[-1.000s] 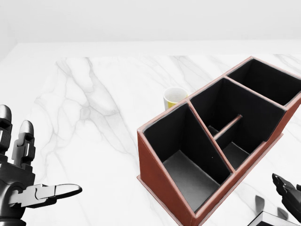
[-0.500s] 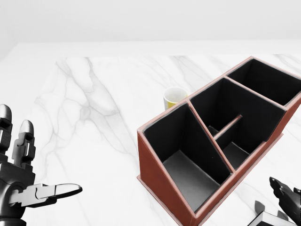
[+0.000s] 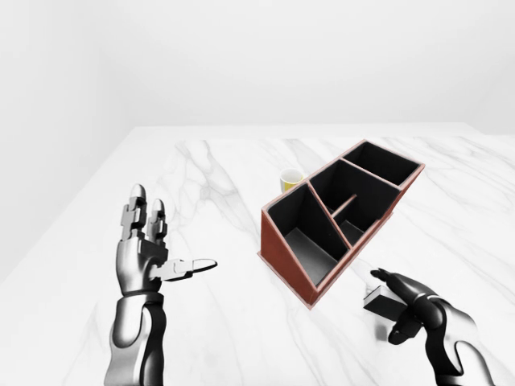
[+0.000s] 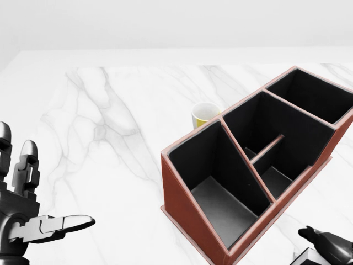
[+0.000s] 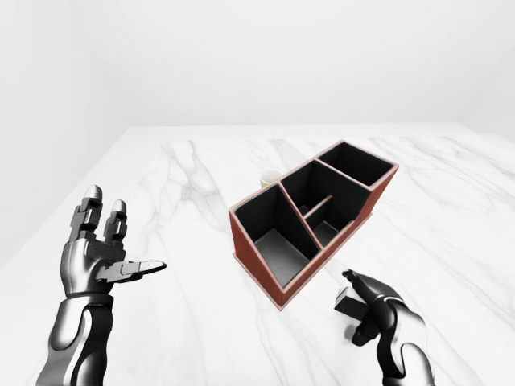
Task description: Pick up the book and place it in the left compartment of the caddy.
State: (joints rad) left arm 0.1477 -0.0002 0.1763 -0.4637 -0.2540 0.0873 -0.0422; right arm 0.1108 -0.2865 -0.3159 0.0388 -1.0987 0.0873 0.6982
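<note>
Nearest you, at the bottom right of the left-eye view, your right hand (image 3: 406, 310) hung over the book (image 3: 380, 301), fingers spread about it and not closed round it; the book lay flat on the marble table (image 3: 217, 185), just beside the low end of the caddy (image 3: 338, 213). Your left hand (image 3: 149, 256) was raised at the left, open and holding nothing, well apart from everything. Beyond the book stood the caddy, its left compartment (image 4: 220, 182) empty and nearest that low end. A yellow cup (image 3: 290, 178) sat just past it. The risk, as I judged it, was a thin flat book slipping from a shallow pinch, or its corner catching the caddy's wall and dropping into the wrong section.
</note>
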